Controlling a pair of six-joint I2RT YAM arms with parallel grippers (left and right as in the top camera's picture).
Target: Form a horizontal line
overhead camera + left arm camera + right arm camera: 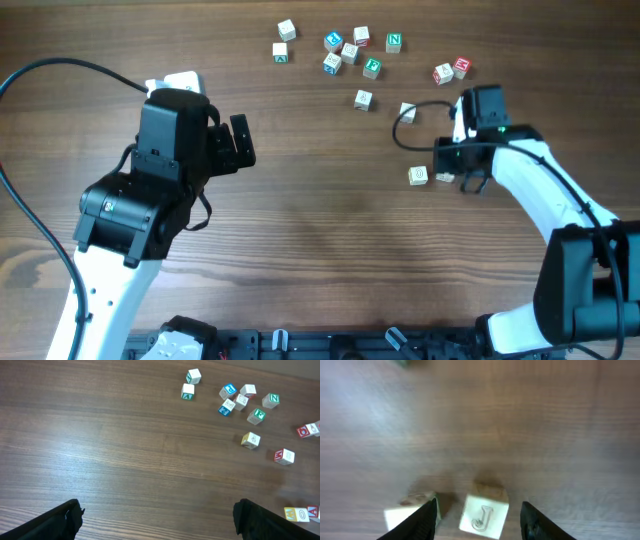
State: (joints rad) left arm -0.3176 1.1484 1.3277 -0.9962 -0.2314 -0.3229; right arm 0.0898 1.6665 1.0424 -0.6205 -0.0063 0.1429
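Two pale cubes lie side by side on the table at the right: one and a second just to its right. In the right wrist view the second cube shows a faint J and sits between my right gripper's open fingers without touching them; the other cube is just outside the left finger. In the overhead view the right gripper hangs over this pair. A third pale cube lies apart, farther back. My left gripper is open and empty at the left.
A loose scatter of lettered cubes lies at the back: green N, green F, blue, red, pale. Two more sit back left. A black cable loops near the right wrist.
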